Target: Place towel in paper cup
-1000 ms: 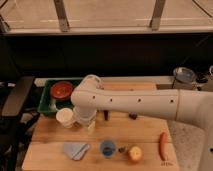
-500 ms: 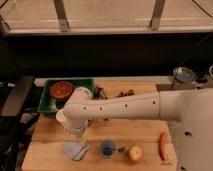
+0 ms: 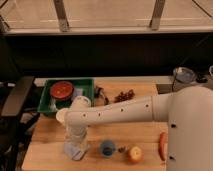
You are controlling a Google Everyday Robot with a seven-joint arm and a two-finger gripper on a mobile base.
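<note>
So the arm has swung in from the right and dropped toward the near edge of the counter point(image 3: 50, 140). A second ago the wrist was sitting further back, roughly over the paper cup point(image 3: 60, 116). Now the gripper point(image 3: 77, 144) points straight down at the towel point(image 3: 70, 150) and looks to be touching it or just above it. Honestly can't tell how the jaws stand, since the wrist blocks them from this angle.

The towel itself hasn't budged. It's lying flat at the near left of the counter, same spot as before, with the little blue cup point(image 3: 106, 147) just to its right. The paper cup is just behind it, further back and a bit left, and half hidden by the arm.

My read is that this is the grab step. Nothing is in the cup yet, so the task is barely started, and the lift and the drop-in are both still to come. The short hop back to the cup should be easy, though the arm is crowding the cup a bit.

Other stuff around: a green bin point(image 3: 47, 100) at the far left with a red bowl point(image 3: 62, 90) in it, and an apple point(image 3: 134, 154) near the front.

As for labels or writing, I can't read any on anything here.
</note>
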